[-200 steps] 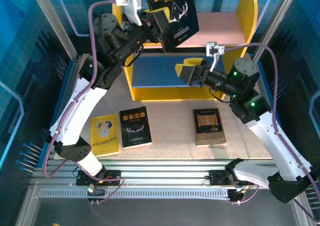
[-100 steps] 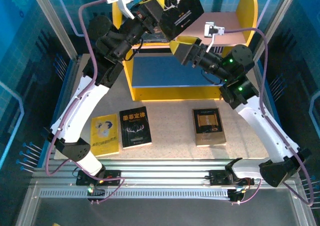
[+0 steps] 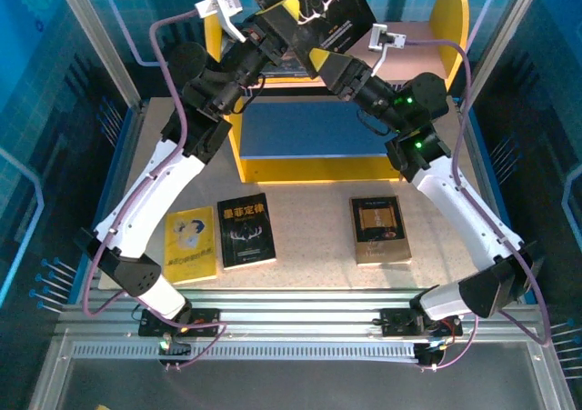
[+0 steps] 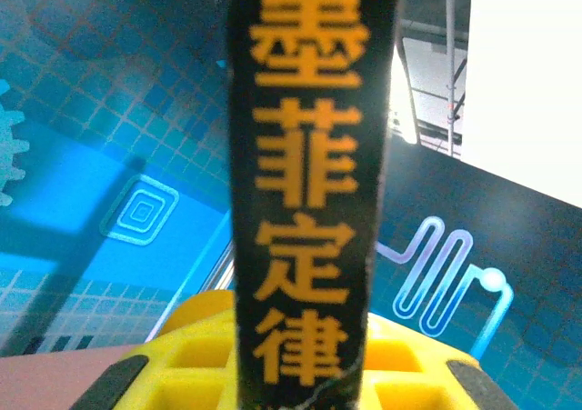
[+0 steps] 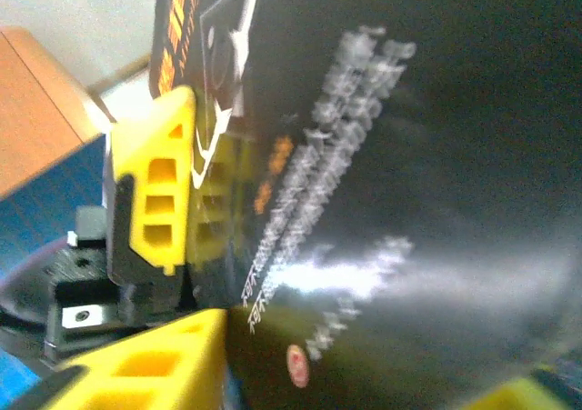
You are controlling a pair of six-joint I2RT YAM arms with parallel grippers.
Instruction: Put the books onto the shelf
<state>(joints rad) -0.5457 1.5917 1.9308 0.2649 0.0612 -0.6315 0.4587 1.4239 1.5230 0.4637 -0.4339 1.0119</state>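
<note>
Left claw: my left claw (image 3: pixel 291 15) is clamped tight on the black book (image 3: pixel 332 5), its ribbed yellow fingers either side of the spine.
Right claw: my right claw (image 3: pixel 320 62) is at that book's lower edge, and the glossy cover lies between its yellow fingers. It is not yet gripping, and I cannot tell how wide it stands.
Black book: thin paperback with orange title characters and a white antler drawing, held up and tilted above the far side of the shelf (image 3: pixel 448 24).
Shelf: rounded yellow side panels, flat pink upper board (image 3: pixel 414 42), flat blue lower board (image 3: pixel 309 128), at the far end of the surface (image 3: pixel 309 237).
Surface: pale and speckled.
Near left: a yellow book (image 3: pixel 190 244) lies flat, just beside a second black book (image 3: pixel 246 230).
Near right: a brown book (image 3: pixel 379 230) lies flat, well apart from them.
</note>
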